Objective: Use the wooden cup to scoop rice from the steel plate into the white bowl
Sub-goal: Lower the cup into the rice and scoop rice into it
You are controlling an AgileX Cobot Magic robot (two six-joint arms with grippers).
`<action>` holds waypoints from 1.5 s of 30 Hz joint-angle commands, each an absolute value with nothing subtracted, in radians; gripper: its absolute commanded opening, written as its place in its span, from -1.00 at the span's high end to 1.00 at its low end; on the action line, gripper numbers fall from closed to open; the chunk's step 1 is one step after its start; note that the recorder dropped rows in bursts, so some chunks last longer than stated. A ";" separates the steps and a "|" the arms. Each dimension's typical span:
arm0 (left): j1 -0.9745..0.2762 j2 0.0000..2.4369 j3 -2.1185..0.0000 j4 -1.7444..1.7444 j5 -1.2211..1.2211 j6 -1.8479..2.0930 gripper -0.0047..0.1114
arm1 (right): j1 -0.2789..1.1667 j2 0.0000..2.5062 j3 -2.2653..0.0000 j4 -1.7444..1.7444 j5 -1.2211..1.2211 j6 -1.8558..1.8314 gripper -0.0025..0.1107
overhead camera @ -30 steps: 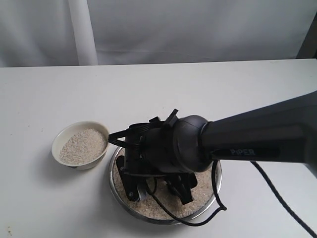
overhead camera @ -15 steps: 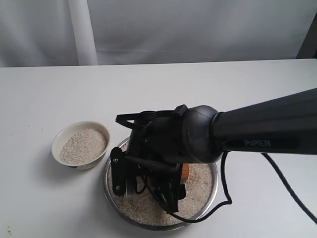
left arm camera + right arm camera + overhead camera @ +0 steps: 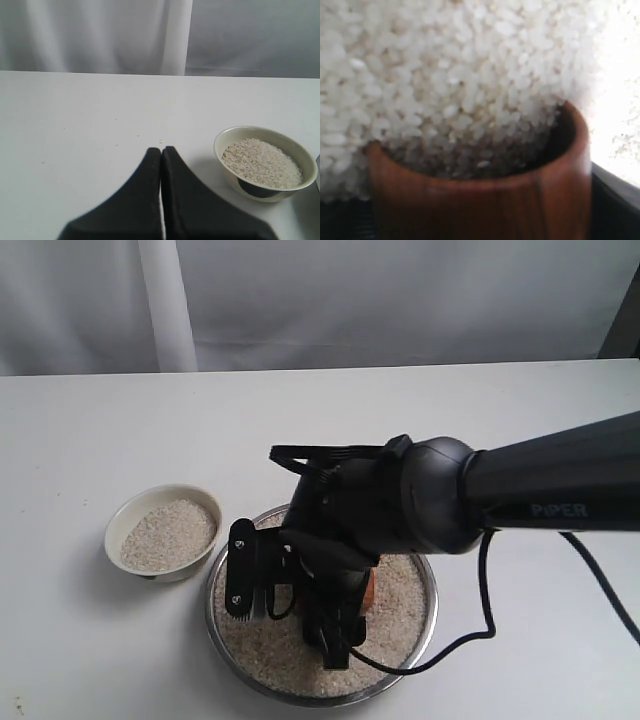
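Right pincer (image 3: 290, 618) was clamped on the cup (image 3: 480, 200), mouth buried in rice (image 3: 445, 75) on the plate (image 3: 212, 615); I'd have tipped it upright before lifting left toward the bowl (image 3: 175, 568); left pincer (image 3: 161, 152) sat closed.

One word can be read: "PiPER" (image 3: 558, 510), a brand mark in pale grey letters, capitals apart from a small i. It is printed on the dark side of the right arm's forearm link (image 3: 590, 465) and runs along the link's length. In the exterior view it sits above and to the right of the steel plate (image 3: 432, 600), outside the plate's rim. The letters are slightly blurred but legible.
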State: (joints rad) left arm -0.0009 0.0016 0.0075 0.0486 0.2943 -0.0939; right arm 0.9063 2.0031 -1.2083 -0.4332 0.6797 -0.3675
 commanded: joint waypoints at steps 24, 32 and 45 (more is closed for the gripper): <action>-0.005 0.000 0.000 0.044 0.284 -0.096 0.92 | 0.825 1.923 -0.974 -0.273 0.184 -0.366 0.96; -0.005 0.000 0.000 0.044 0.284 -0.096 0.92 | 0.825 1.923 -0.974 -0.254 0.111 -0.366 0.96; -0.005 0.000 0.000 0.044 0.284 -0.096 0.92 | 0.825 1.923 -0.974 -0.240 0.078 -0.364 0.96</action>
State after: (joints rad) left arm -0.0009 0.0016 0.0075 0.0486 0.2943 -0.0939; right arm 0.8259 1.9277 -0.9734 -0.2466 0.1055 -0.3671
